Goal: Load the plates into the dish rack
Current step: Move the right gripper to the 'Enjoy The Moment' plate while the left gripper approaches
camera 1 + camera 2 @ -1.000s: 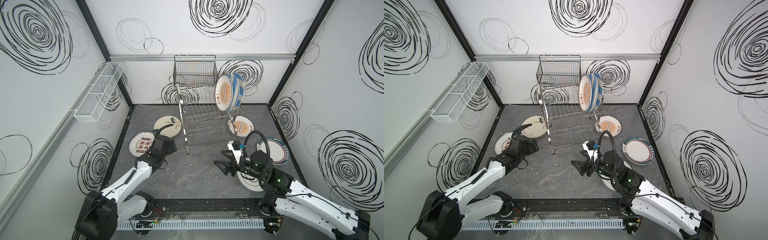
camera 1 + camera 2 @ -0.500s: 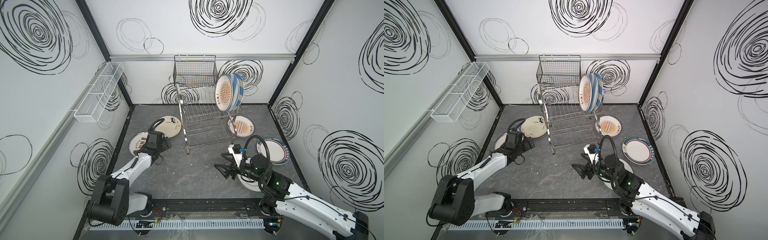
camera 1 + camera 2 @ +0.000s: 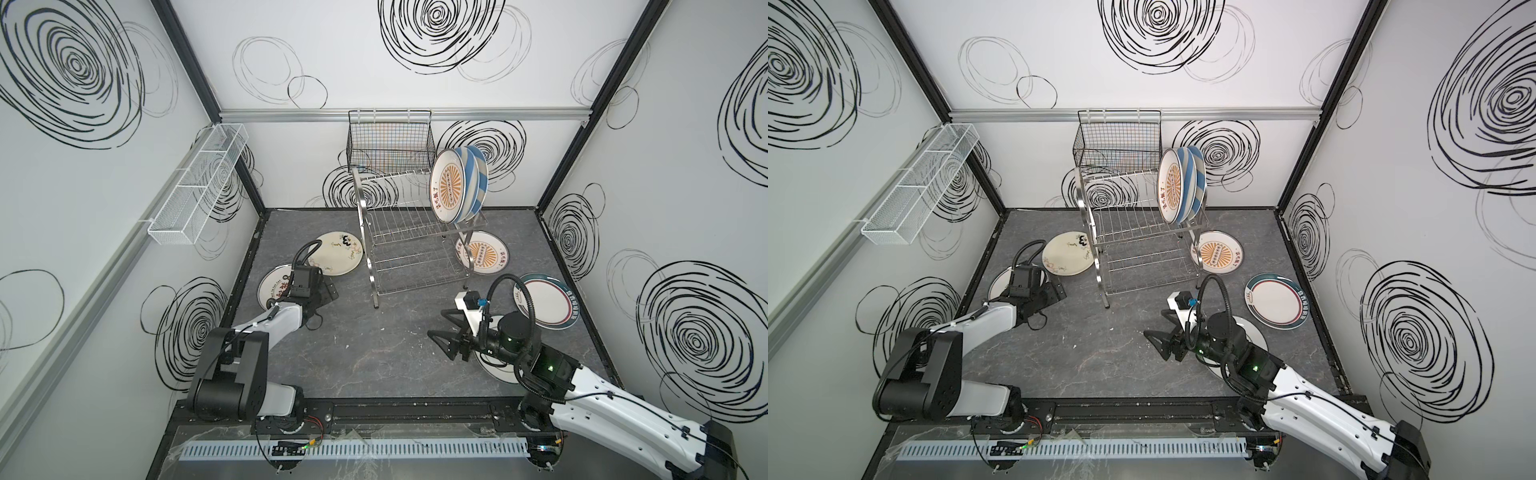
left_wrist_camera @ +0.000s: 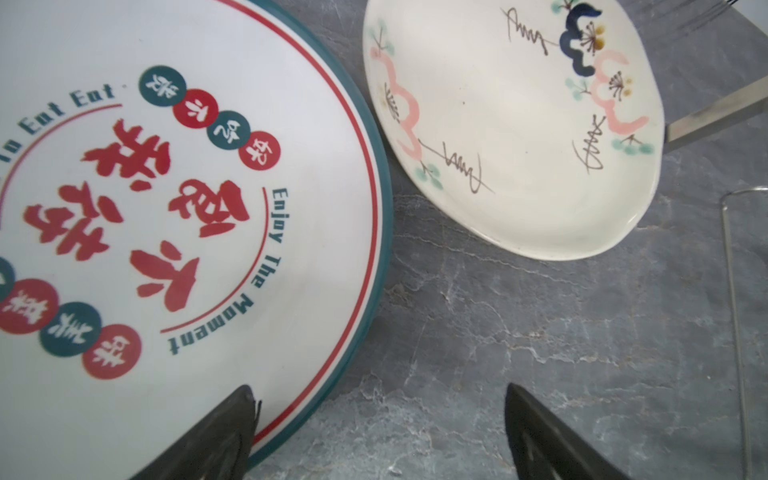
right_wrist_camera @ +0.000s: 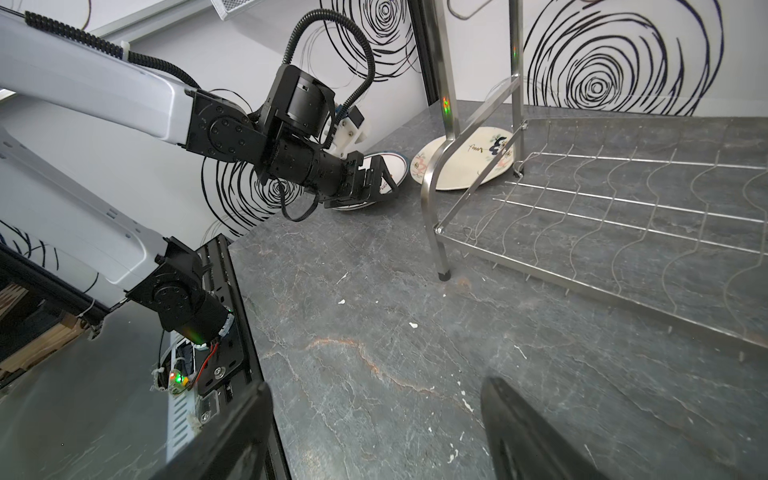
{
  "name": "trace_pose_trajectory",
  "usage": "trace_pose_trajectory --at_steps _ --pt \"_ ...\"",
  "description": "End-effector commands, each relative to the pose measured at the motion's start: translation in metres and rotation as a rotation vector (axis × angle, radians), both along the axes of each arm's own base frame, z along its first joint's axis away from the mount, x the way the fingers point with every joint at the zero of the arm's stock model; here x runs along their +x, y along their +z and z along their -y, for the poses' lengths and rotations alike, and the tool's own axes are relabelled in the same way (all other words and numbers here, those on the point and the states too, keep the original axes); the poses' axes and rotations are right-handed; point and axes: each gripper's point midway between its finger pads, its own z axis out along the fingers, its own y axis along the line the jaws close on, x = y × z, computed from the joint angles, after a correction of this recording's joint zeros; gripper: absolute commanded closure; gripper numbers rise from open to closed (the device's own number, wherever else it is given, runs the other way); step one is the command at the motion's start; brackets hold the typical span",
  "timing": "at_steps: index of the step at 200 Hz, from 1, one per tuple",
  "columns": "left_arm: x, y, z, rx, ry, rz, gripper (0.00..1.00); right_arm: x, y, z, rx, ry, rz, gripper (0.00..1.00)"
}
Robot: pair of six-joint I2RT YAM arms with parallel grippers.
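The dish rack [image 3: 411, 245] stands at the back middle, with an orange sunburst plate [image 3: 449, 191] and blue-striped plates [image 3: 476, 174] upright in its top tier. Flat on the floor lie a floral plate [image 3: 338, 253], a plate with Chinese characters [image 4: 166, 208], a second sunburst plate [image 3: 484, 255], a green-rimmed plate [image 3: 544, 301] and a white plate [image 3: 494, 372] under the right arm. My left gripper [image 4: 380, 392] is open, with one finger over the character plate's rim. My right gripper [image 3: 438, 332] is open above bare floor in front of the rack.
A black wire basket [image 3: 388, 145] hangs on the back wall behind the rack. A long white mesh tray [image 3: 199, 187] is fixed to the left wall. Walls enclose the grey floor on three sides. The rack's steel leg [image 5: 440, 232] stands close to my right gripper.
My left arm has folded back and its gripper has lowered over the edge of the character plate. The right gripper has drawn slightly toward the front, still open.
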Motion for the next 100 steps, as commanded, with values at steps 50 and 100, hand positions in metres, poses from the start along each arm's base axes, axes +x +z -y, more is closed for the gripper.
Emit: trace_pose_trajectory --at_steps 50,100 --pt "-0.019 -0.012 0.029 -0.128 -0.082 -0.014 0.04 0.008 0.006 0.002 0.026 -0.039 0.021 0.17" --pt "-0.049 -0.016 0.054 -0.233 -0.123 -0.026 0.04 0.009 0.002 0.003 0.009 -0.044 0.013 0.16"
